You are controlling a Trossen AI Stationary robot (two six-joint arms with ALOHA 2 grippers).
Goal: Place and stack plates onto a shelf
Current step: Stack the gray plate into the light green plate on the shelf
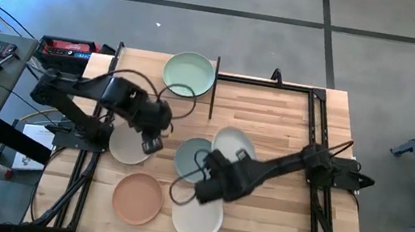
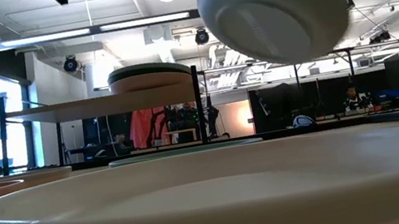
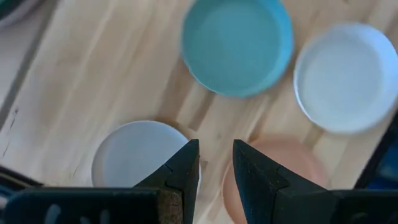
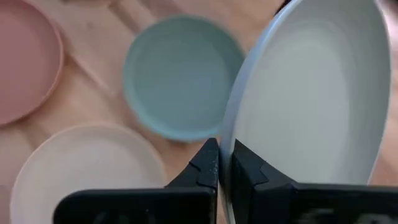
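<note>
My right gripper [image 4: 225,167] is shut on a pale grey plate [image 1: 236,143], lifted and tilted above the table's middle; the low view shows its underside [image 2: 271,4]. My left gripper [image 3: 216,165] hangs open, pointing down, with nothing between its fingers, above the table's left half [image 1: 153,143]. Under it lie a grey-beige plate [image 1: 127,147] and a terracotta plate [image 1: 137,198]. A blue-green plate [image 1: 190,159] and a cream plate [image 1: 196,220] lie flat on the table. A green plate [image 1: 189,73] rests on the shelf [image 2: 75,109] at the far left. My right gripper pinches the pale plate's rim [image 4: 231,146] between its two fingers, one finger [image 4: 249,168] on the hollow inner side and one [image 4: 204,163] on the outer side. The fingers slant down from the table's right. The plate is lifted clear and tilted steeply.
Black shelf legs [image 1: 213,92] stand near the table's far middle. A black frame rail [image 1: 316,123] runs along the right side. The cream plate fills the low view's foreground [image 2: 199,203]. Bare wood lies at the far right [image 1: 273,109].
</note>
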